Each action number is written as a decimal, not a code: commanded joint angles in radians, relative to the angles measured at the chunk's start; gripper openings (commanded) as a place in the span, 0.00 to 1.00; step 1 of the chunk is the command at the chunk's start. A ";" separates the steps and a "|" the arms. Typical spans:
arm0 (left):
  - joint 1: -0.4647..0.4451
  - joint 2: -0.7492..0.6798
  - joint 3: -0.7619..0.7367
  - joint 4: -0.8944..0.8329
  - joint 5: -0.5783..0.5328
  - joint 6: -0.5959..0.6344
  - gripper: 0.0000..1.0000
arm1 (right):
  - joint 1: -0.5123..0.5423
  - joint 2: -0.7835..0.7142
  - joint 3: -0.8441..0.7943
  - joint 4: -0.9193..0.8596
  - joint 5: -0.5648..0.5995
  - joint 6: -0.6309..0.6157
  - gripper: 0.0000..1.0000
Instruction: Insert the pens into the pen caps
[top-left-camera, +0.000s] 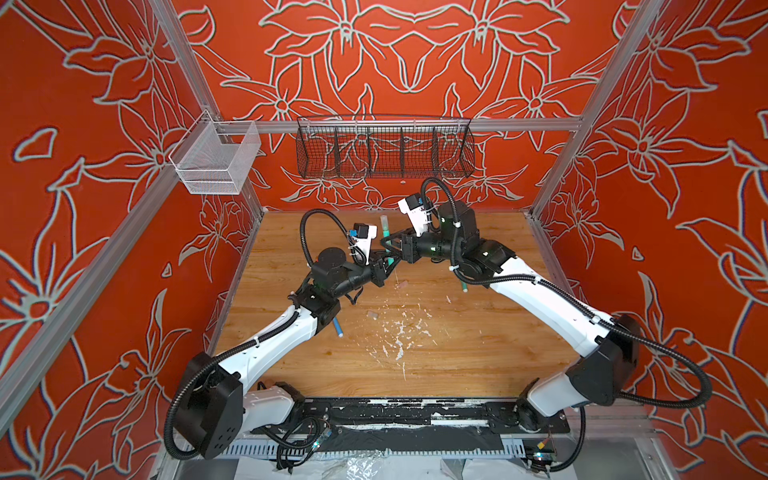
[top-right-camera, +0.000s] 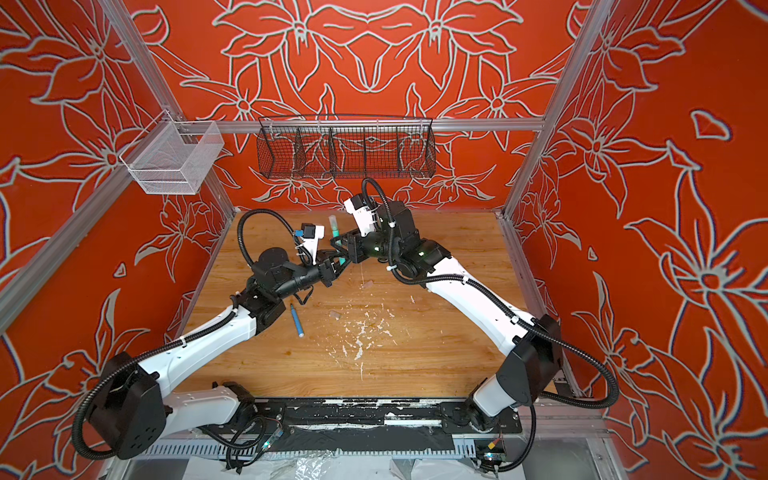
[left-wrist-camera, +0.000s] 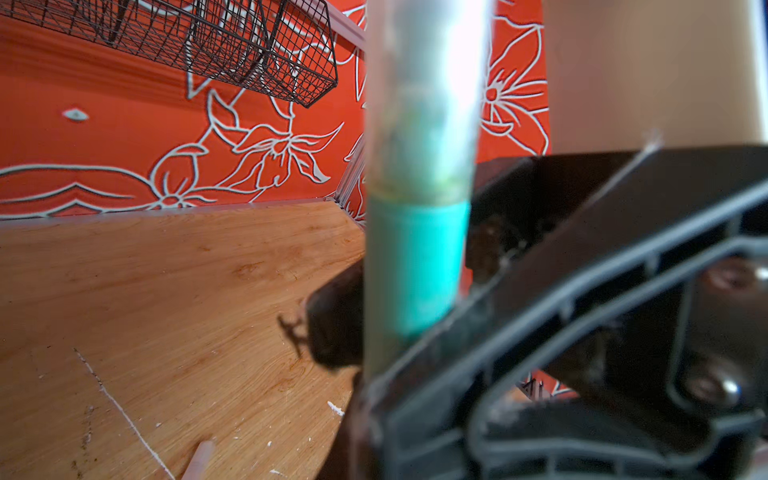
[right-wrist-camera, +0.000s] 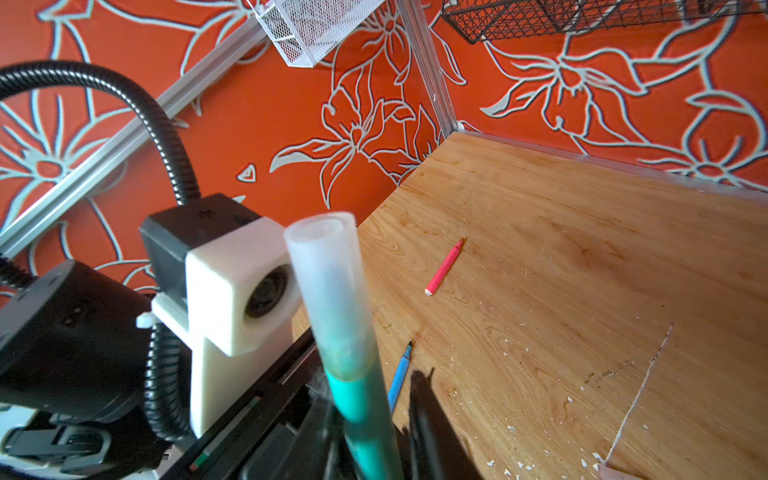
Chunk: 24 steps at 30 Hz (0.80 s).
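Since the pen (left-wrist-camera: 415, 266) seems light, stiff, slick, my left gripper (top-left-camera: 387, 269) pinches its barrel; right gripper (top-left-camera: 392, 247) just above, hold unclear.

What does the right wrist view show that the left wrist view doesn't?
Right wrist only: the red-pink pen and the blue pen lying uncapped on the table, the white mesh basket, and the left arm's wrist camera. Both: a loose cap on the wood at the frame's edge, the green pen with a fitted cap over its tip, and the black wire basket.
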 joint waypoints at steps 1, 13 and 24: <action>-0.004 -0.002 0.011 0.039 0.012 0.001 0.00 | 0.009 0.001 0.042 0.002 -0.014 -0.013 0.20; -0.004 -0.003 0.017 0.008 -0.030 -0.006 0.44 | 0.028 -0.042 0.026 -0.002 0.109 -0.024 0.00; -0.004 -0.040 0.015 -0.035 -0.112 0.007 0.70 | -0.086 -0.070 0.037 -0.080 0.279 0.010 0.00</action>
